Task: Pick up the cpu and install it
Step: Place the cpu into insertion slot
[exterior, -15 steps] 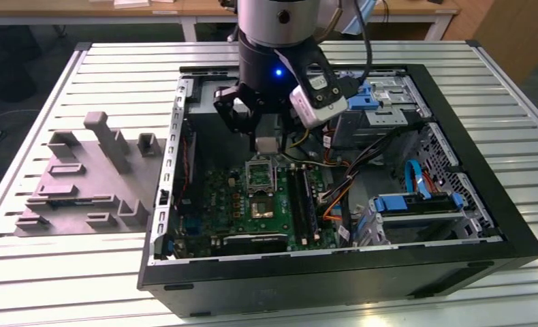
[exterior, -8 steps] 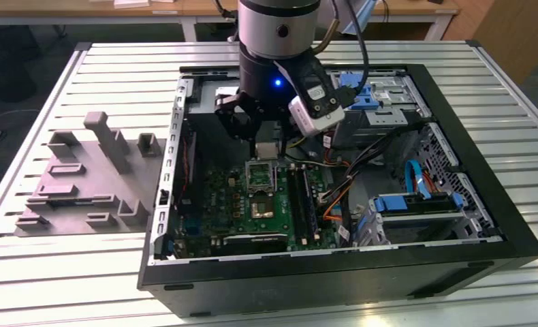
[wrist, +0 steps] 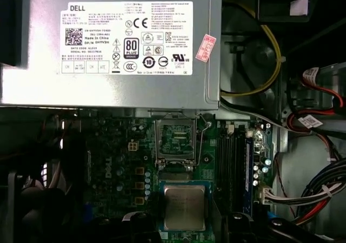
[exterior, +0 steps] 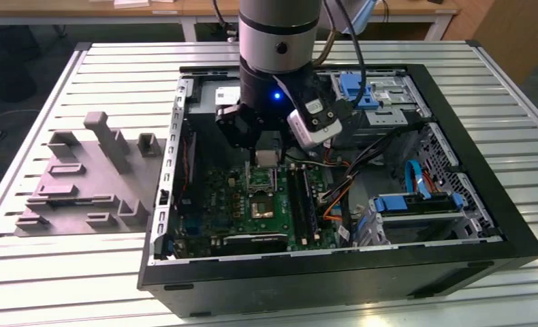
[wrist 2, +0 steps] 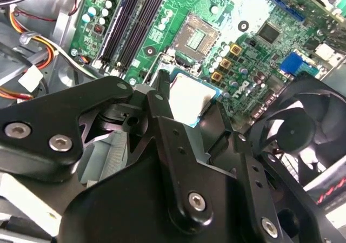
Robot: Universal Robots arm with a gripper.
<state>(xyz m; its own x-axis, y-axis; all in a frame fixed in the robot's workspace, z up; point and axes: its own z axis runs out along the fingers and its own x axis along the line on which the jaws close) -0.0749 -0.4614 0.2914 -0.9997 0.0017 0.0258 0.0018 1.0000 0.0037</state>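
Two black fingers (wrist 2: 160, 105) of the end effector (exterior: 265, 155) appear closed narrowly on the thin square silvery-topped cpu (wrist 2: 188, 94). They hold it above the green motherboard (wrist 2: 238, 15), just beside the open metal-framed socket (wrist 2: 197, 37). Seating it well likely needs the chip level, its edges square to the frame, and no force.

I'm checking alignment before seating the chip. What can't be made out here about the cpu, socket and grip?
1. Second wrist view: near edge and underside of the cpu, hidden behind the black linkage of the gripper.
2. First wrist view: contacts of the socket, too small to check.
3. Exterior view: height of the cpu above the motherboard, with the arm partly covering it.
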